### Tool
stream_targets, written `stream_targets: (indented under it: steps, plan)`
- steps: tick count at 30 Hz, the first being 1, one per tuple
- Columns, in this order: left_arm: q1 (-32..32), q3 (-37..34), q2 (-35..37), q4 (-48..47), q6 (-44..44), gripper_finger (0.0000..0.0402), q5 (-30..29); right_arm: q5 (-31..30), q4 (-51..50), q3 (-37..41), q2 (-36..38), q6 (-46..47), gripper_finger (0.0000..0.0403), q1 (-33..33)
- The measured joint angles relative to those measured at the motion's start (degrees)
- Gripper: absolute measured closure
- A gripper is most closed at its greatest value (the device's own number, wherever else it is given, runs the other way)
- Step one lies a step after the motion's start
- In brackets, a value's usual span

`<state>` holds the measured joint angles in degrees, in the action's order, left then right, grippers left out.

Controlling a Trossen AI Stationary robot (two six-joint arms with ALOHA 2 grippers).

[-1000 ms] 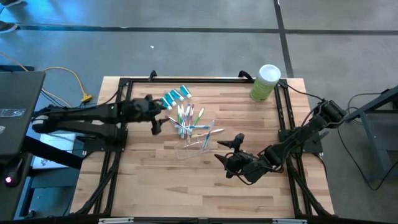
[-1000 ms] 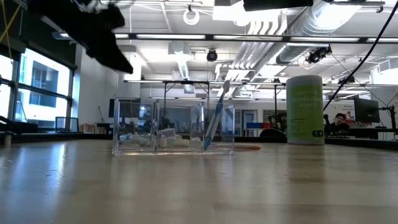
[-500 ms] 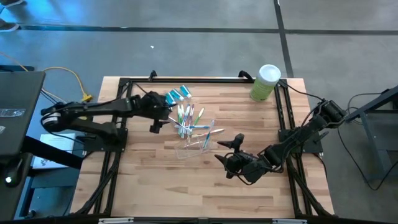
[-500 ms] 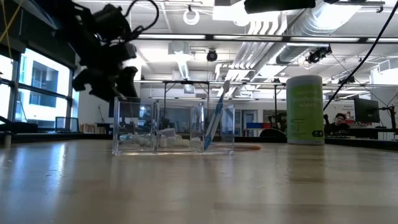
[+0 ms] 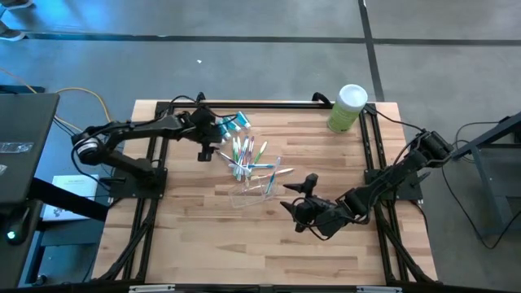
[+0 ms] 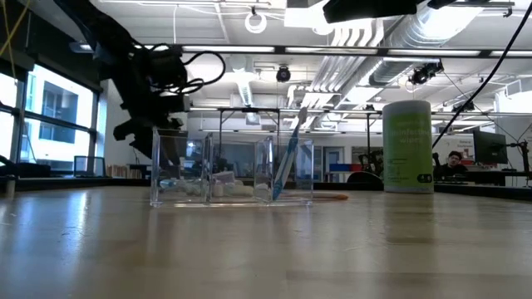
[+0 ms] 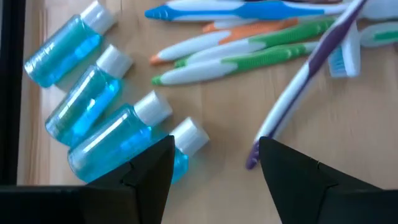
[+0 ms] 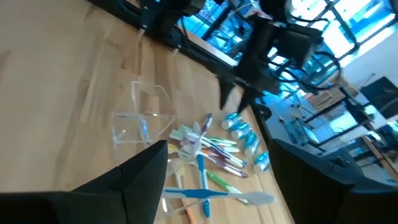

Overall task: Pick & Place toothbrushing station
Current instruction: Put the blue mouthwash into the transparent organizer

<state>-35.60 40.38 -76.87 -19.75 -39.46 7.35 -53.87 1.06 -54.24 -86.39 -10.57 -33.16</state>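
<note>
Currently the left claw [image 5: 210,137] hangs over the far-left part of the wooden tabletop [image 5: 203,244], its fingers set apart, right beside the row of small teal mouthwash bottles with white caps [image 5: 230,125]. In its wrist view the two dark fingers [image 7: 149,171] straddle the cap end of the nearest bottle [image 7: 127,140], with a purple-and-white toothbrush [image 7: 305,81] running past the other finger; nothing is clamped yet. Judgement: that spread and that position read as lining up for a pinch on the nearest bottle, jaws kept wide enough to clear its body. The slim multicoloured toothbrushes [image 5: 248,155] lie in a loose fan just beside the bottles, green, orange and blue handles overlapping, so a clean single pick from that heap looks harder than one from the bottles, which lie side by side. A clear plastic compartmented holder [image 5: 252,185] sits near the tabletop's middle, touching the edge of the brush pile; the low view shows one blue toothbrush [image 6: 287,162] leaning upright inside it [image 6: 233,170], presumably the drop-off point. The right claw [image 5: 303,199] waits near the holder's right side, jaws wide, holding nothing. A light-green canister with a white lid [image 5: 348,107] stands at the far-right corner, well apart.
</note>
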Motion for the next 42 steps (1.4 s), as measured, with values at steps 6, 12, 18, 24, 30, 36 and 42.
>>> stream_targets:
  steps: [6, 12, 18, 24, 30, 36, 42]
  plan:
    - [1.3, 2.1, -3.2, 0.1, 0.2, 0.0188, -1.6, 1.9, 0.1, 0.0, 0.0, 0.0, 0.0130, 0.3]
    - [2.6, 2.1, -5.6, 0.1, -2.3, 0.0189, -3.4, 2.0, -0.2, 0.0, 0.0, 0.4, 0.0130, 0.3]
    - [1.6, 2.1, -6.3, 6.0, -2.5, 0.0189, -4.6, 2.0, -0.2, 0.0, 0.0, 0.4, 0.0130, 0.3]
    - [1.7, 2.1, -6.3, 14.5, -4.9, 0.0189, -12.1, 2.0, -0.6, 0.0, 0.0, 0.4, 0.0130, 0.3]
    - [3.6, 2.1, -5.6, 18.3, 10.7, 0.0189, -27.8, 2.0, -0.9, 0.0, 0.0, 0.4, 0.0130, 0.3]
    - [4.1, 2.2, -4.7, 16.6, 11.8, 0.0189, -30.2, 3.1, -0.9, 0.0, 0.0, 0.4, 0.0130, 0.3]
    - [4.1, 2.1, -4.6, 14.0, 8.8, 0.0189, -26.4, 3.3, -1.0, 0.0, 0.0, 0.4, 0.0130, 0.3]
